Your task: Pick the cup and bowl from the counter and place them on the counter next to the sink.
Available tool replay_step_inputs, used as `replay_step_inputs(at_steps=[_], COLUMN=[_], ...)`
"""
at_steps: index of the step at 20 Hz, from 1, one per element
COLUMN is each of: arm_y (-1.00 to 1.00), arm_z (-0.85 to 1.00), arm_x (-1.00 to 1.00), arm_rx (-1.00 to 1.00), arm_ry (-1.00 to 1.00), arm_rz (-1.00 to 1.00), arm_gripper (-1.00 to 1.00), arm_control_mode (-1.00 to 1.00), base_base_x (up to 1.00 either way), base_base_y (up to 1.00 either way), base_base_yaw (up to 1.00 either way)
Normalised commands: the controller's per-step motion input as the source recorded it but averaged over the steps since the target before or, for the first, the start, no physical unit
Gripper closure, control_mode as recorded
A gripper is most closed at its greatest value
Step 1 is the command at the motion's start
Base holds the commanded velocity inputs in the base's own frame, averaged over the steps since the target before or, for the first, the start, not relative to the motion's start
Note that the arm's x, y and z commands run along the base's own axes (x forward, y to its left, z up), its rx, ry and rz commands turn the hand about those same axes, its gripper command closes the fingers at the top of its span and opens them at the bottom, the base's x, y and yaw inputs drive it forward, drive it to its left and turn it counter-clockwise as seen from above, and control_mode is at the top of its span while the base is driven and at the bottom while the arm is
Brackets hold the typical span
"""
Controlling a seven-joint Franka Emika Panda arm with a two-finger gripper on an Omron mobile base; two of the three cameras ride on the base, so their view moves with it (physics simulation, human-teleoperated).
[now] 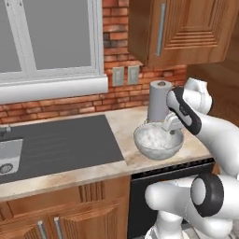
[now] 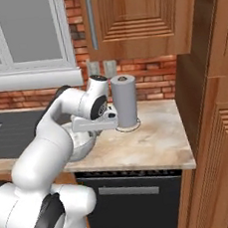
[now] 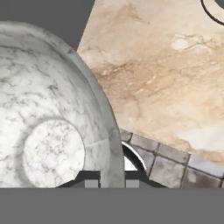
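The pale marbled bowl (image 1: 156,142) sits at the right end of the beige counter (image 1: 125,122), close to its front edge. My gripper (image 1: 173,129) comes down from the right and is shut on the bowl's right rim. In the hand view the rim of the bowl (image 3: 52,109) runs between the two fingertips of the gripper (image 3: 111,180). In the right base view the hand hides most of the bowl (image 2: 82,145) and the gripper (image 2: 86,132) at its edge. Whether the bowl rests on the counter or hangs just above it I cannot tell. The cup is out of view.
A tall grey paper towel roll (image 1: 158,100) stands right behind the bowl, near the brick wall. The dark grey sink (image 1: 60,144) with its ribbed drainboard lies to the left, its basin (image 1: 9,156) at the far left. A wooden cabinet wall (image 2: 212,125) bounds the counter on the right.
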Motion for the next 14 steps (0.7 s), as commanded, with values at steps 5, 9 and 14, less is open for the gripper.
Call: replay_step_inputs(at_steps=[5,9,14], arm_y=[0.0,0.0,0.0], arm_z=[0.0,0.0,0.0], arm_x=[0.0,0.0,0.0], arm_rx=[0.0,0.0,0.0], arm_ry=[0.0,0.0,0.0], arm_rz=[0.0,0.0,0.0], arm_gripper=[1.0,1.0,1.0], arm_control_mode=[1.0,1.0,1.0], base_base_x=[0.93,0.48,0.0], base_base_y=[-0.03,-0.1,0.0], base_base_yaw=[-0.14,-0.18,0.0])
